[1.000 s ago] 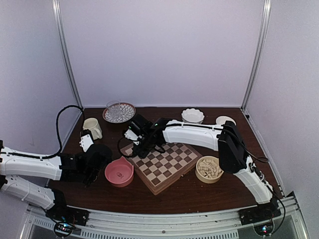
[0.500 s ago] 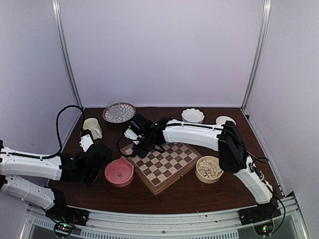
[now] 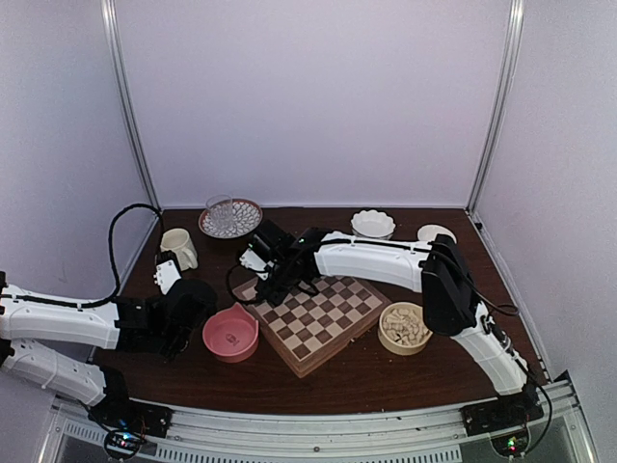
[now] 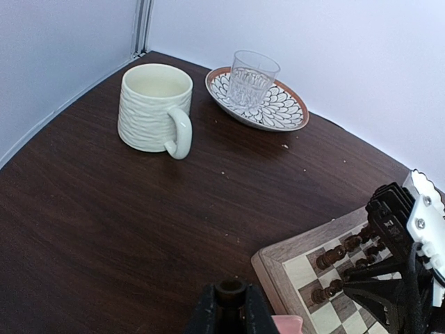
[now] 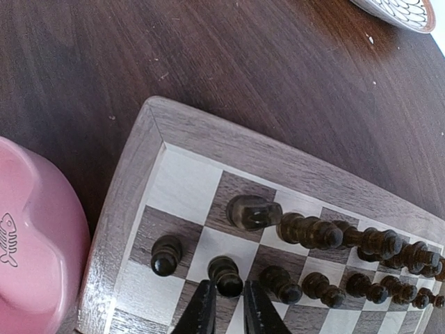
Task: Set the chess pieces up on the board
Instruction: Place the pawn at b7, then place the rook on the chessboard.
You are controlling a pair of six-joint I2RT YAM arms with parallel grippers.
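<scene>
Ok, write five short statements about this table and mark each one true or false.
1. The glass stands on the patterned plate. True.
2. In the top view the pink bowl sits right of the board. False: it sits left of the board, and the wooden bowl is on the right.
3. Cream pieces stand on the board. False: only dark pieces stand there, in two rows along one edge.
4. The mug lies on its side. False: it stands upright.
5. The left hand is shut on a dark piece. True.
</scene>
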